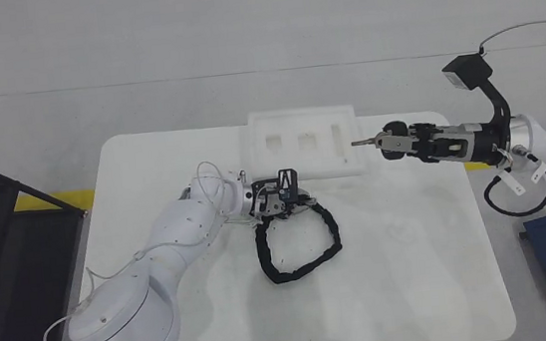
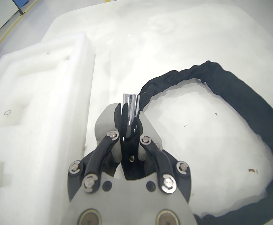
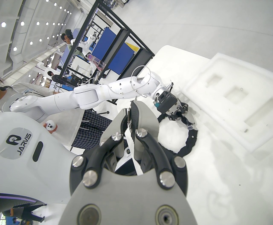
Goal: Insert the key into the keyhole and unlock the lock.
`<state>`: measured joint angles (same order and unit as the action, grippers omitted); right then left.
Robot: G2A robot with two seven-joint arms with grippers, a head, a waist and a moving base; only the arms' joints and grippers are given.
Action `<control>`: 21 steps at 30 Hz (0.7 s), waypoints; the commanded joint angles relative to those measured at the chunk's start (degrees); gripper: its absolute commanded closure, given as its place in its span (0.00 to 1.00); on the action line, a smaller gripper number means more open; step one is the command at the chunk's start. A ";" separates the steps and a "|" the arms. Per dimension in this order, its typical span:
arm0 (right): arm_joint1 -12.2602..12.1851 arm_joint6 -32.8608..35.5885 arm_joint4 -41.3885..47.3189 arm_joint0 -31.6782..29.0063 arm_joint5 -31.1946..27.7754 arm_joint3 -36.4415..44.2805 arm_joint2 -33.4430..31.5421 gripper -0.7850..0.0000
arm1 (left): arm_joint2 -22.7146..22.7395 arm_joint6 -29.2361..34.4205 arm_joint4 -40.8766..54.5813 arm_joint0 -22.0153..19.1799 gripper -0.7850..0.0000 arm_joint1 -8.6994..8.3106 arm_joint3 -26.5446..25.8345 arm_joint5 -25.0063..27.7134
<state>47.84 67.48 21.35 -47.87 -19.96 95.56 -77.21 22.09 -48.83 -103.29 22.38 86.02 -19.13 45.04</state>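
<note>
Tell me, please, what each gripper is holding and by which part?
The left gripper is shut on the chrome cylinder end of the chain lock. The right gripper pinches the key by its head end, blade sticking out.

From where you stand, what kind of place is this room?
Probably a large robot lab or demonstration hall: a high ceiling with rows of lights, blue partition panels and black metal frames beyond the white table.

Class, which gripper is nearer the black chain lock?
Left. The left gripper clamps the chrome cylinder of the lock; the right gripper holds the key apart from it, beside the foam tray.
</note>
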 commanded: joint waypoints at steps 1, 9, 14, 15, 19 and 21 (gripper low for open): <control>0.00 0.00 0.00 0.00 0.00 0.00 0.00 1.00 | 0.03 -0.36 0.07 -0.24 1.00 0.07 -0.22 0.15; 0.00 0.00 0.00 0.00 0.00 0.00 0.00 1.00 | 0.43 -3.43 0.68 -1.15 1.00 -0.02 -2.07 1.24; 0.00 0.00 0.00 0.00 0.00 0.00 0.00 1.00 | 1.45 -5.19 2.52 -1.18 1.00 -0.44 -3.86 2.25; 0.00 0.00 0.00 0.00 0.00 0.00 0.00 1.00 | 1.59 -5.32 2.66 -1.15 1.00 -0.58 -4.46 2.42; 0.00 0.00 0.00 0.00 0.00 0.00 0.00 1.00 | 2.32 -6.68 3.58 -0.22 1.00 -1.41 -7.39 3.64; 0.00 0.00 0.00 0.00 0.00 0.00 0.00 1.00 | 2.74 -6.46 4.20 0.41 1.00 -2.02 -9.46 3.95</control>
<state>47.84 67.48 21.35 -47.87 -19.96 95.56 -77.21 24.66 -55.46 -99.32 22.49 84.32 -27.45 48.81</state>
